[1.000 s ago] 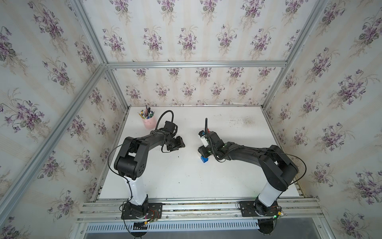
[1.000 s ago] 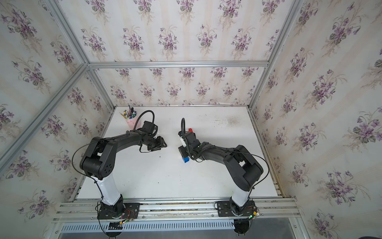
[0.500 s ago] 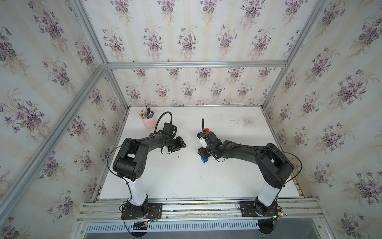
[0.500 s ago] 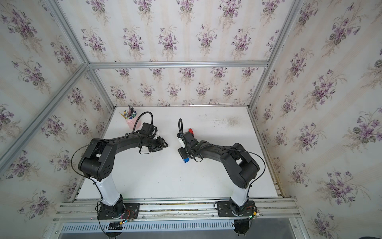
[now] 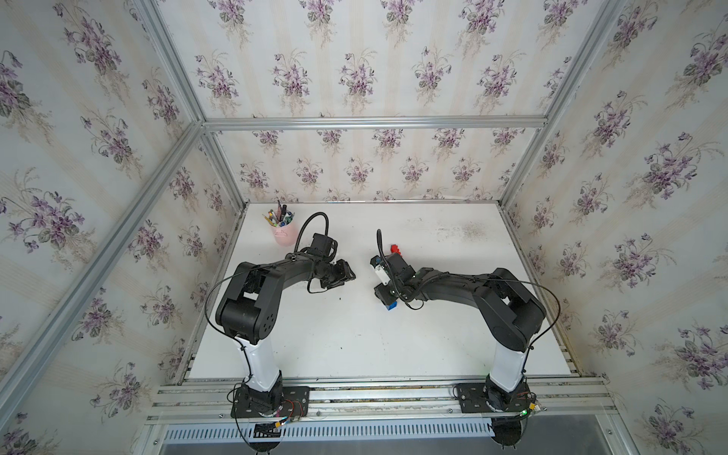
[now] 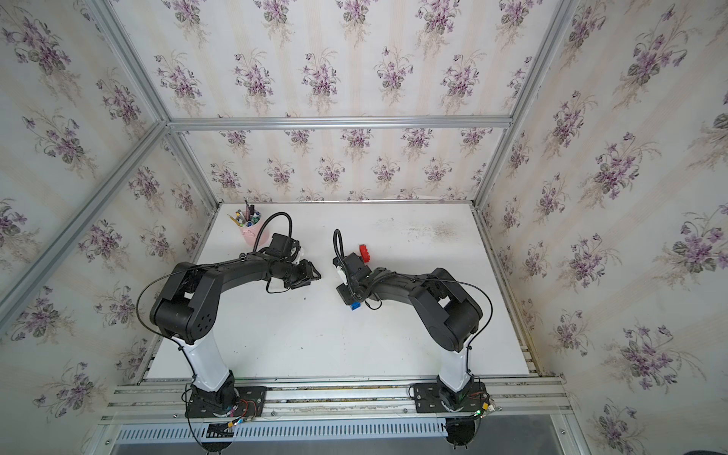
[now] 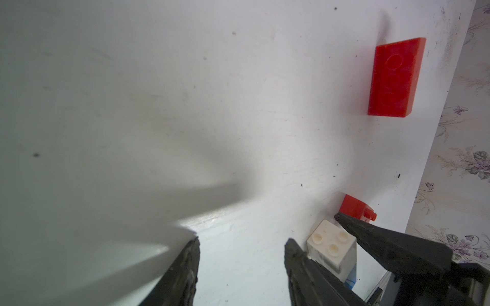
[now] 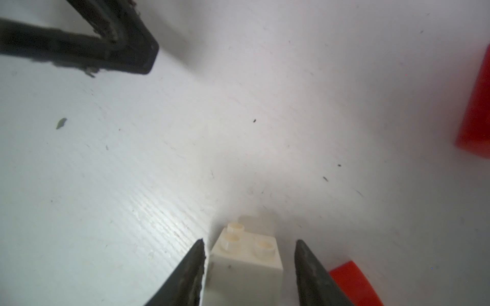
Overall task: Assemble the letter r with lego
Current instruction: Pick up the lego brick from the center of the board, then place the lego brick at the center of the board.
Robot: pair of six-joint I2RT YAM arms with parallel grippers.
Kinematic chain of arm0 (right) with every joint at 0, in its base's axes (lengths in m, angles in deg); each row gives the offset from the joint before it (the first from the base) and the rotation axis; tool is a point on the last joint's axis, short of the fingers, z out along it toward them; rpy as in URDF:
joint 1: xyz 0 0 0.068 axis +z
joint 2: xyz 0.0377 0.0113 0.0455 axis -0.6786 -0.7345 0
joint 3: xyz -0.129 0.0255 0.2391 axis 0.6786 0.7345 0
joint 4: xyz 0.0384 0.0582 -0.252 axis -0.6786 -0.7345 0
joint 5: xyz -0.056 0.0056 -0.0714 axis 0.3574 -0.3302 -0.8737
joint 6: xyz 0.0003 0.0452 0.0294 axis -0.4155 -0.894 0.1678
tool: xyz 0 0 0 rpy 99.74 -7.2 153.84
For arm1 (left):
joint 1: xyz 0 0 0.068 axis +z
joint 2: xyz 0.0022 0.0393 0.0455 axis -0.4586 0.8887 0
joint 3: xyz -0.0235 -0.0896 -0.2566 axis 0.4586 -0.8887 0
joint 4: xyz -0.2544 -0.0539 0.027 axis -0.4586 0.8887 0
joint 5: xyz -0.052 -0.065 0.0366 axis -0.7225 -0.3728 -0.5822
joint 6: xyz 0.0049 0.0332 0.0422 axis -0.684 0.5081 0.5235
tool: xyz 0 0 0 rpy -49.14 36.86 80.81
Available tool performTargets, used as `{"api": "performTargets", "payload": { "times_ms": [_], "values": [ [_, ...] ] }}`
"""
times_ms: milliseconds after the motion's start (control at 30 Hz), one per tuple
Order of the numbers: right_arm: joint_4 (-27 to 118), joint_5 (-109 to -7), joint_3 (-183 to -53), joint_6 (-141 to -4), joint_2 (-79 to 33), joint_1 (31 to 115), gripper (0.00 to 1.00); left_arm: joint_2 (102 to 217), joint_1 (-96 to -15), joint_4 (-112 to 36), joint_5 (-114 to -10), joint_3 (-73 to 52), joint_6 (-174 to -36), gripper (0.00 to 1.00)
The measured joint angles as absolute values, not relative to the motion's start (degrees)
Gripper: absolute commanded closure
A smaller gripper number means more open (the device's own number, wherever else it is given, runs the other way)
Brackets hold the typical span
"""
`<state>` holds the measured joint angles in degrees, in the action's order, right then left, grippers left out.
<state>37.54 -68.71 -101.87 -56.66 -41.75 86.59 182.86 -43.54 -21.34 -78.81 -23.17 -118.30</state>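
Note:
In the right wrist view a white brick point(image 8: 248, 259) lies between the fingers of my right gripper point(image 8: 249, 241). One finger is against it and a gap shows at the other, so the gripper is open. A blue brick point(image 7: 351, 278) adjoins the white brick point(image 7: 331, 246); its end shows beside the right gripper point(image 5: 380, 275) in both top views point(image 5: 390, 306) point(image 6: 355, 306). A short red brick point(image 7: 354, 206) lies just past that gripper. A long red brick point(image 7: 395, 76) lies flat farther off. My left gripper point(image 7: 243, 239) point(image 5: 351, 275) is open and empty, a short way left.
A pink cup of pens point(image 5: 284, 232) point(image 6: 250, 230) stands at the table's back left corner. A red brick point(image 5: 396, 249) point(image 6: 365, 253) shows just behind the right gripper. Wallpapered walls with aluminium posts close in the white table point(image 5: 354, 346) on three sides.
The right gripper's jaws are still open around the white brick. Both arms have shifted only slightly, the right gripper a little down.

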Motion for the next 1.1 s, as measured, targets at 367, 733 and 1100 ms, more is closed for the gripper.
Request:
{"api": "performTargets", "payload": {
  "times_ms": [367, 733, 1100],
  "values": [
    [39.2, -68.9, -101.1, -58.0, -40.3, 86.6, 0.64, 182.0, -43.5, -19.8, -78.0, -23.3, -118.3, 0.46],
    [68.2, -65.3, -86.7, -66.1, -33.2, 87.0, 0.69, 166.4, -42.8, -20.5, -72.8, -28.4, -117.2, 0.50],
    [114.2, -68.5, -77.7, -74.8, -47.0, 91.5, 0.84, 142.6, -42.8, -32.4, -63.3, -42.1, -117.7, 0.47]
  ]
}}
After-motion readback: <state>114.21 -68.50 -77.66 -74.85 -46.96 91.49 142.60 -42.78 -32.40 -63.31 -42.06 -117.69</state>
